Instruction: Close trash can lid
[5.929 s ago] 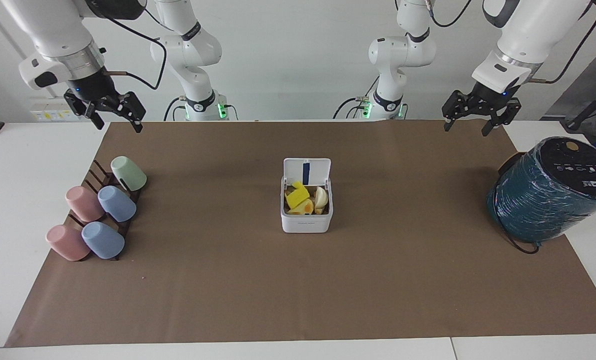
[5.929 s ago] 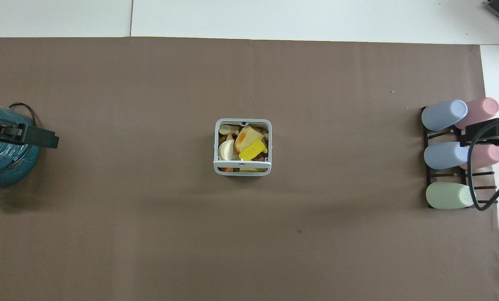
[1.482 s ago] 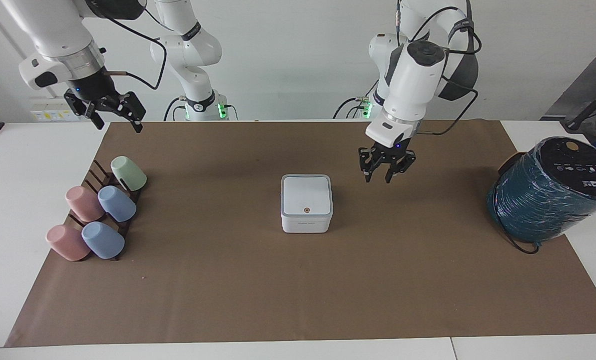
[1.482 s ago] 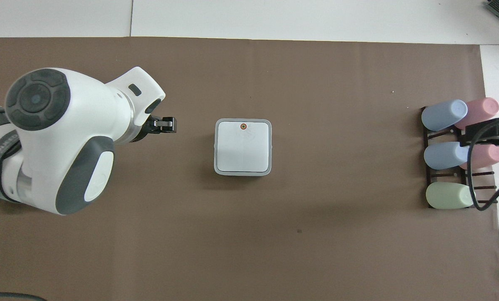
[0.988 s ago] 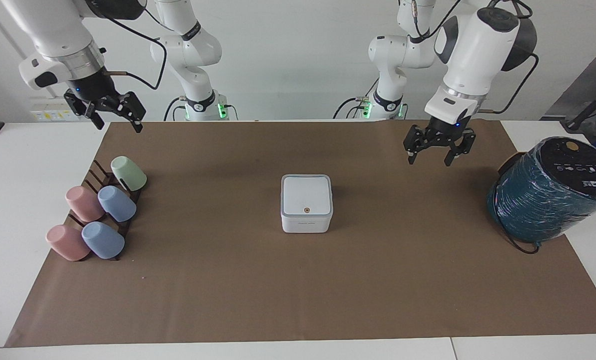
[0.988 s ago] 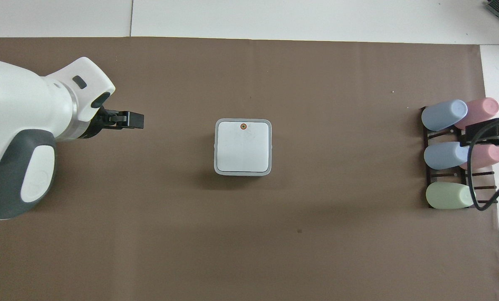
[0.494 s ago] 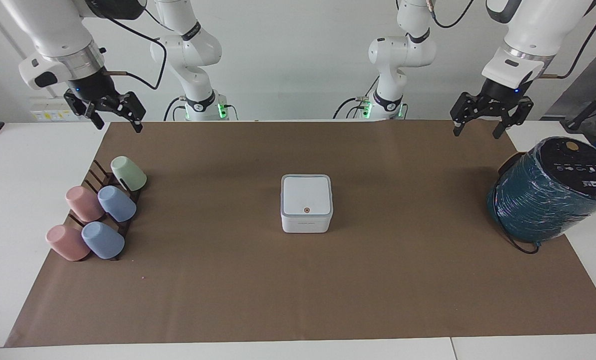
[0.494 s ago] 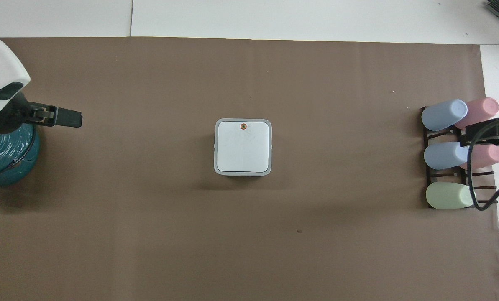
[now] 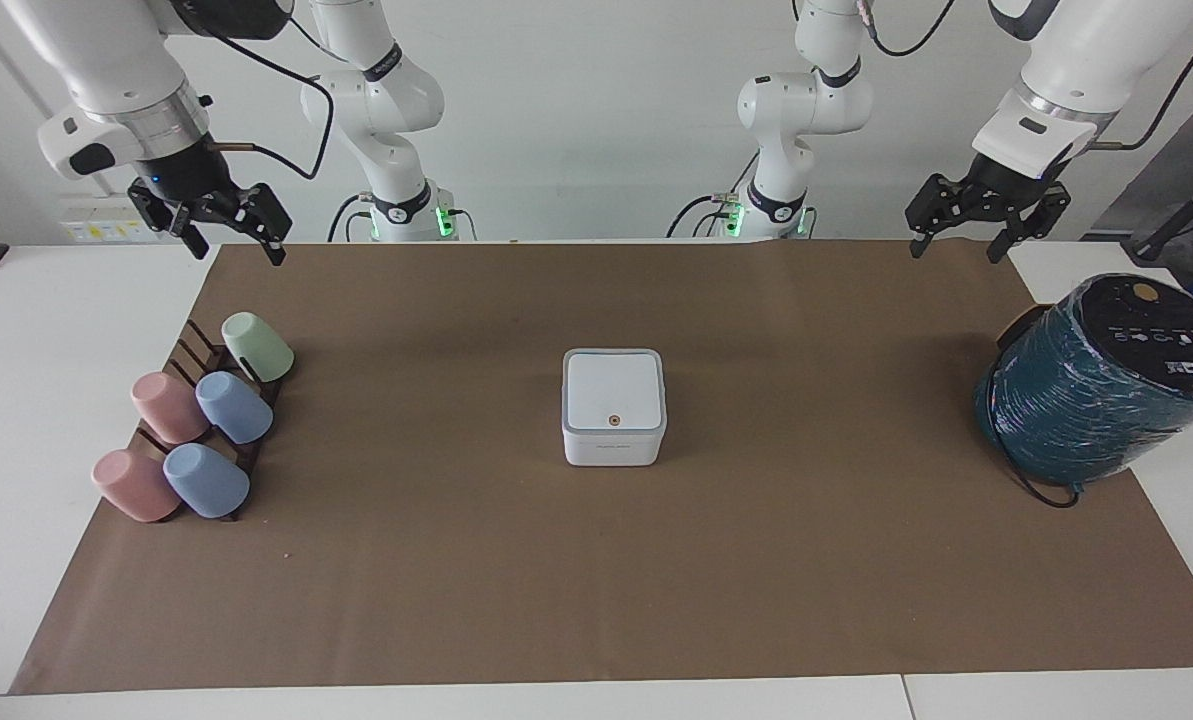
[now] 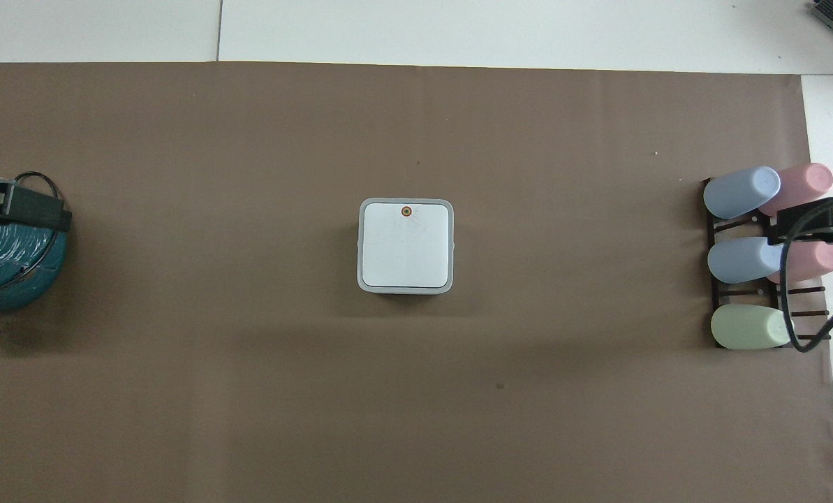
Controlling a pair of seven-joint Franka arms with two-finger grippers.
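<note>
The small white trash can (image 9: pixel 613 442) stands in the middle of the brown mat; it also shows in the overhead view (image 10: pixel 406 288). Its white lid (image 9: pixel 614 389) lies flat and shut on the grey rim, orange dot up, also in the overhead view (image 10: pixel 406 244). My left gripper (image 9: pixel 959 247) is open and empty, raised over the mat's edge nearest the robots, at the left arm's end; its tip shows in the overhead view (image 10: pixel 35 204). My right gripper (image 9: pixel 235 248) is open and empty, raised near the cup rack, waiting.
A large teal-wrapped cylinder (image 9: pixel 1096 385) with a black top stands at the left arm's end. A dark rack (image 9: pixel 196 372) with several pastel cups (image 9: pixel 224 407) sits at the right arm's end; the cups also show in the overhead view (image 10: pixel 744 258).
The lid stood open at first and is now shut. My left gripper has drawn back from beside the trash can, up toward the left arm's end. The right arm has not moved.
</note>
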